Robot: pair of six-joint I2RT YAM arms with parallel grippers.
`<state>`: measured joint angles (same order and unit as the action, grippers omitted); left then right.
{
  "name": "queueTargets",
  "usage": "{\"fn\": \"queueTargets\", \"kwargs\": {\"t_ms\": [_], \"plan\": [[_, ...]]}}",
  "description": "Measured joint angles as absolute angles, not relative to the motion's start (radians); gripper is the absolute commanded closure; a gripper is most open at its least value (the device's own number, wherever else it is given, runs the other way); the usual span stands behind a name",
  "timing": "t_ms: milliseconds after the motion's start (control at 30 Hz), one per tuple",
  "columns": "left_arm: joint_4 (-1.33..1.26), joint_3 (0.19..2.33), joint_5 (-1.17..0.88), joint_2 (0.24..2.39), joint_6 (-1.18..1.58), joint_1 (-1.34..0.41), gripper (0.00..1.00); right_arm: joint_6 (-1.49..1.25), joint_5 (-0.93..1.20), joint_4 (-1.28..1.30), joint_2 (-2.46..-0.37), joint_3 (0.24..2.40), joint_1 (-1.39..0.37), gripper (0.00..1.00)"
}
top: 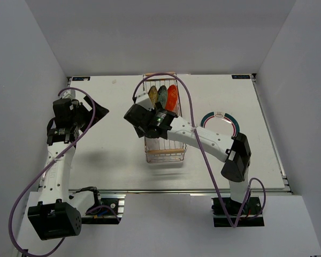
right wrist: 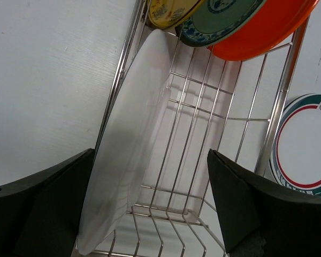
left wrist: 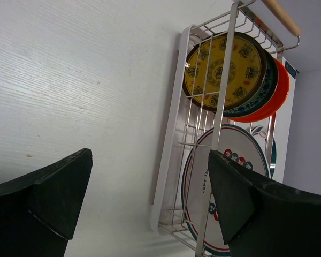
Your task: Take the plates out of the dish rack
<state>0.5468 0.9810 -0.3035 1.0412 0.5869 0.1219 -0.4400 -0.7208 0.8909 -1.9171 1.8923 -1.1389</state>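
Observation:
The dish rack (top: 166,144) stands mid-table, a wooden handle (left wrist: 281,16) at each end. At the far end stand the yellow-olive plate (right wrist: 171,8), the grey-blue plate (right wrist: 219,19) and the orange plate (right wrist: 267,32). A white plate (right wrist: 128,150) leans against the rack's left wall. The teal-rimmed plate (top: 220,122) lies flat on the table right of the rack. My right gripper (right wrist: 151,160) is open and empty above the rack's middle, its left finger beside the white plate. My left gripper (left wrist: 150,160) is open and empty, left of the rack and apart from it.
The right arm (top: 203,136) reaches across from the near right over the rack. The table's back edge (top: 160,76) runs just behind the rack, with grey walls on three sides. Purple cables loop over both arms.

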Motion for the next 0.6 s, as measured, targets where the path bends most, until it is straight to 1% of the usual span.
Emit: {"fn": "queueTargets", "kwargs": {"t_ms": [200,267,300,367,400,533,567,600], "plan": [[0.546,0.981,-0.304,1.031,0.587,0.122,0.02,-0.477,-0.764,0.892,-1.906,1.884,-1.139,0.11],[0.547,0.981,-0.304,1.031,0.587,0.122,0.02,-0.494,-0.78,0.9,-1.905,1.884,-1.138,0.15],[0.547,0.981,-0.303,1.031,0.587,0.122,0.02,-0.505,-0.787,0.905,-1.905,1.884,-1.137,0.23],[0.547,0.981,-0.303,1.031,0.587,0.122,0.02,-0.526,-0.797,0.916,-1.905,1.884,-1.135,0.29],[0.547,0.981,-0.303,1.031,0.587,0.122,0.02,-0.536,-0.802,0.922,-1.905,1.884,-1.134,0.31],[0.547,0.981,-0.303,1.031,0.587,0.122,0.02,-0.556,-0.807,0.949,-1.914,1.903,-1.125,0.31],[0.547,0.981,-0.303,1.031,0.587,0.122,0.02,-0.559,-0.807,0.954,-1.922,1.916,-1.124,0.32],[0.547,0.981,-0.303,1.031,0.587,0.122,0.02,-0.563,-0.807,0.962,-1.934,1.932,-1.122,0.36]]}}
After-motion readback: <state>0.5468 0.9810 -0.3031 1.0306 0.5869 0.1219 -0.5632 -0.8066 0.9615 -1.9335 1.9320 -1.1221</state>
